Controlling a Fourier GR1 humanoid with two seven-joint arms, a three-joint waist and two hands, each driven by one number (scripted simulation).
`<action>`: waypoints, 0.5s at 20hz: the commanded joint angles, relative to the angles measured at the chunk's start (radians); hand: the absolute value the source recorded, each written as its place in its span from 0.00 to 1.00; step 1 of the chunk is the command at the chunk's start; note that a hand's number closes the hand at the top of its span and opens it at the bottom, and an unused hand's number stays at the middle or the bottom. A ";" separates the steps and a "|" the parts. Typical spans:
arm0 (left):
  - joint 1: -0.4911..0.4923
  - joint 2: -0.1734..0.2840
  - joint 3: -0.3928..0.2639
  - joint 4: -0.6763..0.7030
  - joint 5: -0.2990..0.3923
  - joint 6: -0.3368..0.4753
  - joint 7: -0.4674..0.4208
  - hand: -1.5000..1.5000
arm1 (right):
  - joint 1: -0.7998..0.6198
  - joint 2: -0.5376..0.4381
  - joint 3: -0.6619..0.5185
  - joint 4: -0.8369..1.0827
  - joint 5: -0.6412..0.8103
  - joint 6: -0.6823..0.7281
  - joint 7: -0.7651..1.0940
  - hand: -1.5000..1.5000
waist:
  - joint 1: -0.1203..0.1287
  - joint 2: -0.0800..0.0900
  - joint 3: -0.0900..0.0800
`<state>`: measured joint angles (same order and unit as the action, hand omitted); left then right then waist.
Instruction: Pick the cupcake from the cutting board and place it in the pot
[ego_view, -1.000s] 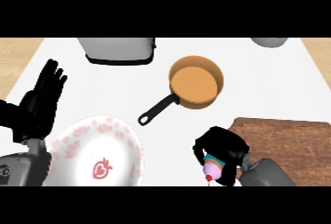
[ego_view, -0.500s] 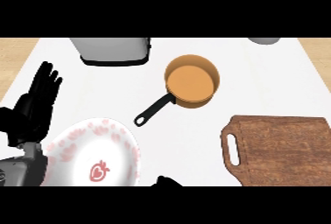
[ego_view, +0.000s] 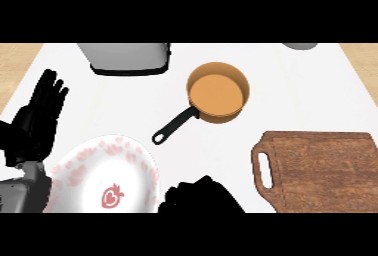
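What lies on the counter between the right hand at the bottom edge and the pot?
Nothing visible. The right hand shows as a dark shape at the lower edge; the cupcake is not visible. Between it and the pot lies bare counter; the plate and cutting board sit to either side.

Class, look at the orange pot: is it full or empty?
Empty. The pot shows only its bare orange inside; no cupcake lies in it or on the cutting board.
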<state>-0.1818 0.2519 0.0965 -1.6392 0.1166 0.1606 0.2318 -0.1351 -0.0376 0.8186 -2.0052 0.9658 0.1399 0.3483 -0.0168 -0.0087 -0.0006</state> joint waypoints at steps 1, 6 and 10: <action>0.031 -0.013 -0.013 -0.006 -0.014 0.002 -0.021 0.50 | -0.046 0.036 -0.059 -0.212 -0.084 -0.014 0.158 1.00 | 0.013 0.004 0.000; -0.012 -0.030 -0.024 -0.015 -0.030 0.016 -0.001 0.50 | -0.283 0.037 -0.212 -0.213 -0.186 0.033 0.337 1.00 | 0.023 0.009 0.000; 0.010 -0.051 -0.025 0.006 -0.022 -0.002 -0.036 0.50 | -0.366 0.037 -0.411 -0.105 -0.332 0.053 0.288 1.00 | 0.024 0.011 0.000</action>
<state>-0.1901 0.2302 0.0831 -1.6475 0.1000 0.1598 0.2280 -0.4016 -0.0035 0.5543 -2.1615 0.7528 0.1771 0.6242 0.0037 -0.0007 -0.0005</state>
